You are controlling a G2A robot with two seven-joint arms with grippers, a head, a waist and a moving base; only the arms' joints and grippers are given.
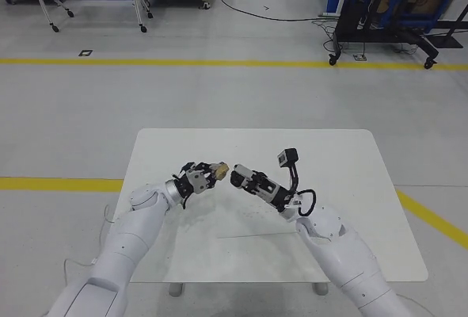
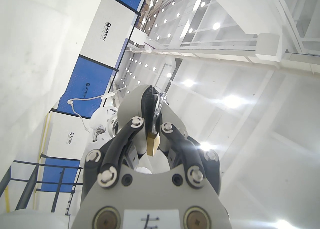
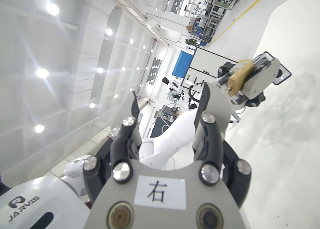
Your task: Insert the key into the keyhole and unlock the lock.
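The left gripper (image 1: 210, 172) is clamping the brass lock (image 1: 220, 168) over the middle of the white bench (image 1: 336, 158). The lock's long axis is running 1-to-7 o'clock, across the gripper's fingertips. The right gripper (image 1: 238, 176) is hovering just beside the lock, at 4 o'clock from it, fingers spread and carrying nothing.

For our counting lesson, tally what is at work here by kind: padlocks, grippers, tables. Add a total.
brass padlock: 1
grippers: 2, the left gripper shut on the padlock, the right gripper open
table: 1
Total: 4
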